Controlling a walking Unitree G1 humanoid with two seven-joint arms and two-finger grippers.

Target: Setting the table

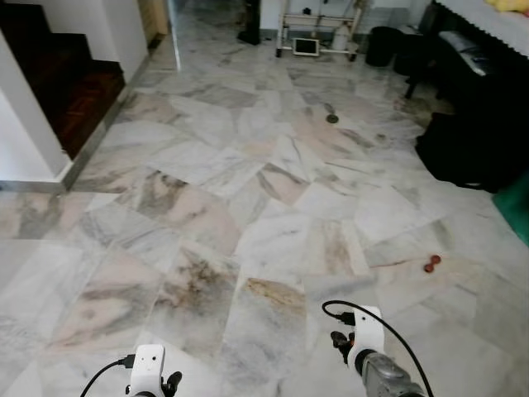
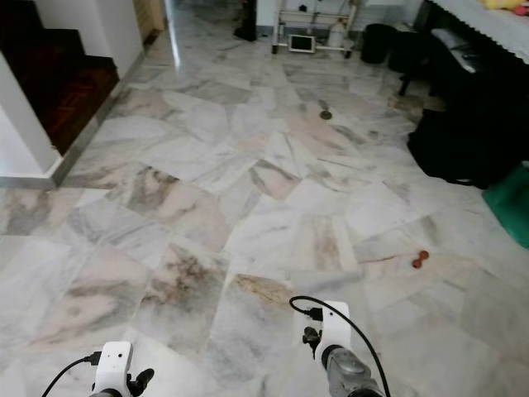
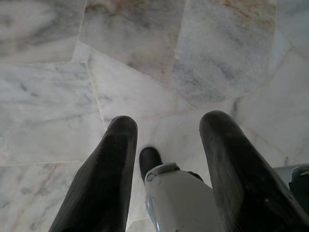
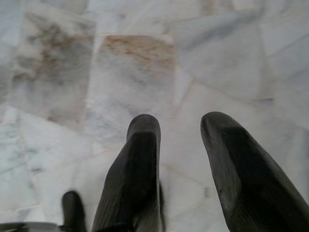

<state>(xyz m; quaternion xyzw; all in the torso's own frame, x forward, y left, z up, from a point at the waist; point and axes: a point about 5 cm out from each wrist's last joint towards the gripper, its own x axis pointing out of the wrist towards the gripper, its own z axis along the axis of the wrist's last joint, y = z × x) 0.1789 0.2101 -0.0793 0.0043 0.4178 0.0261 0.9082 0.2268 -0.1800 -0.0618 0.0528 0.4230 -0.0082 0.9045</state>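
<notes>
My left end effector (image 3: 166, 145) and right end effector (image 4: 178, 145) hang low over the marble floor (image 1: 248, 190), each with its two ribbed, round-tipped black fingers parted and nothing between them. The floor is polished, irregular slabs veined grey, pink and rust. A small reddish object (image 1: 431, 264), perhaps two joined balls, lies to my right. A dark bench (image 1: 488, 50) with a pale top stands far right; dark wooden stairs (image 1: 66, 83) rise at left.

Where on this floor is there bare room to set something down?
The marble floor is bare from the dark stairs across to the small red object. It is crowded at the far end by the wire rack and along the dark furniture.
</notes>
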